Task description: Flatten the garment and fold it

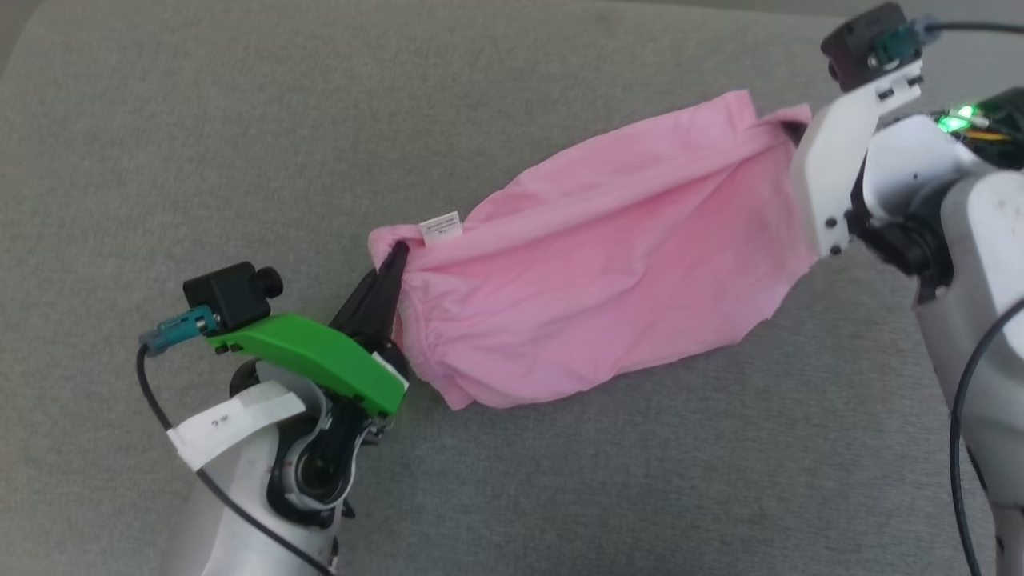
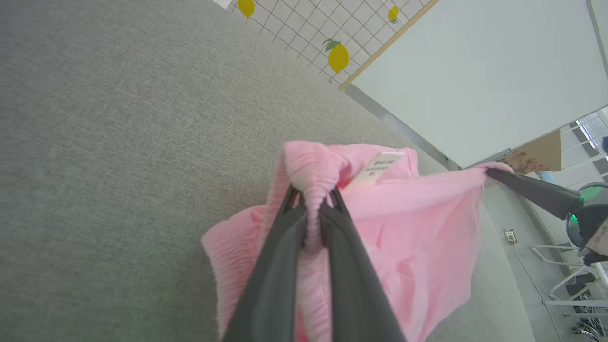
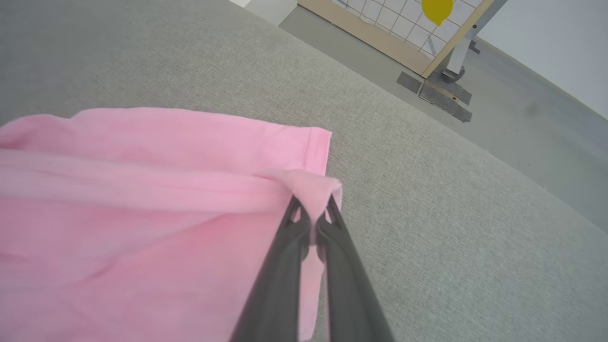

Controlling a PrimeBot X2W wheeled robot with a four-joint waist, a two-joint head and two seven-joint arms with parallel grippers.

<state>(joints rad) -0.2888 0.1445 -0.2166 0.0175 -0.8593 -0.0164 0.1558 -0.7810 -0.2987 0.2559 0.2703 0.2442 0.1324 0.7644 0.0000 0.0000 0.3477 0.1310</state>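
Pink shorts [image 1: 608, 264] hang stretched out between my two grippers over the grey fabric surface [image 1: 240, 120], middle sagging; I cannot tell whether the low edge touches it. My left gripper [image 1: 396, 254] is pinched tight on the gathered waistband [image 2: 308, 166], just beside the small white label [image 1: 442, 228]. My right gripper [image 3: 314, 216] is clamped on a bunched bit of hem [image 3: 311, 187] at the opposite end.

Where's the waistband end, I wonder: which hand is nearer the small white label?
Left. The left hand pinches the garment right beside the white label; the right hand grips the opposite end, far from it.
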